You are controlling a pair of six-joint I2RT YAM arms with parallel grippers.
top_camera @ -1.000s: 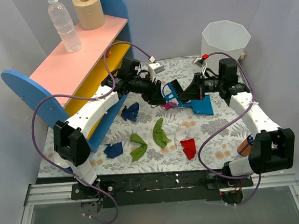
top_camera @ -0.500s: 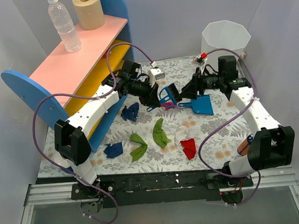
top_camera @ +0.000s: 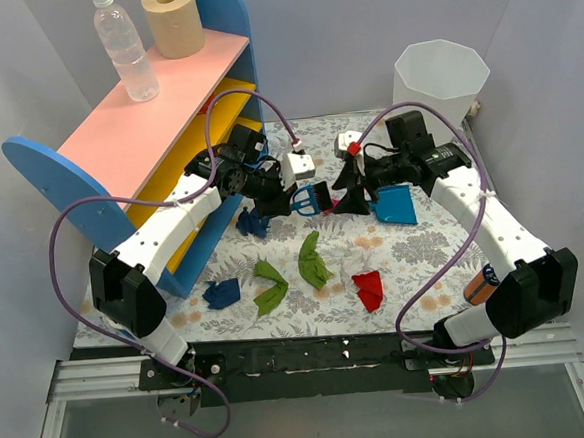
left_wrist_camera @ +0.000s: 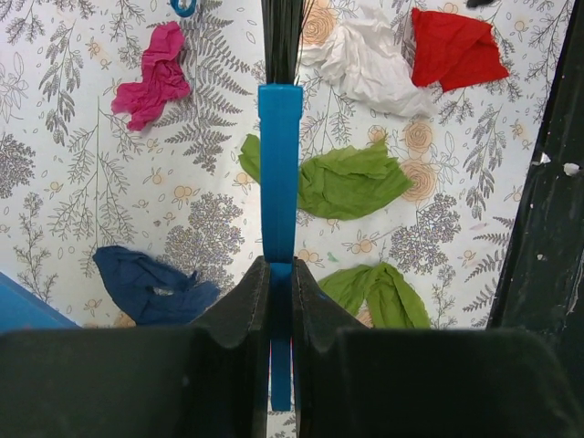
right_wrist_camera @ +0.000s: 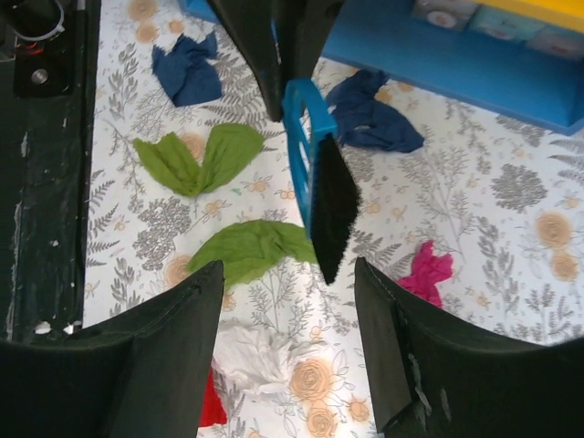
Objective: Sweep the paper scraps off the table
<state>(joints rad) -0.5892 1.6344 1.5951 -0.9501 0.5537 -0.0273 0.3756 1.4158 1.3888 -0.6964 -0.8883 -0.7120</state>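
Observation:
My left gripper [left_wrist_camera: 280,265] is shut on the blue handle of the small hand brush [left_wrist_camera: 279,173], which it holds above the table [top_camera: 426,270] with the black bristles pointing away. In the top view this gripper [top_camera: 283,202] and the brush [top_camera: 311,197] hang mid-table. My right gripper [top_camera: 348,199] stands open just right of the bristles, nothing in it; its fingers [right_wrist_camera: 182,310] flank the brush [right_wrist_camera: 324,196] without touching. Paper scraps lie below: green [top_camera: 313,261], green [top_camera: 270,286], navy [top_camera: 255,222], navy [top_camera: 221,293], red [top_camera: 368,290], white [right_wrist_camera: 260,356], magenta [right_wrist_camera: 427,272].
The blue dustpan [top_camera: 397,205] lies right of my right gripper. A white bin [top_camera: 439,76] stands at the back right. The pink-and-yellow shelf [top_camera: 155,118] with a bottle [top_camera: 126,48] and a paper roll [top_camera: 173,21] fills the left side.
My left gripper has shut on the brush handle and my right gripper has let go and opened. Both grippers and the brush have shifted left, away from the dustpan.

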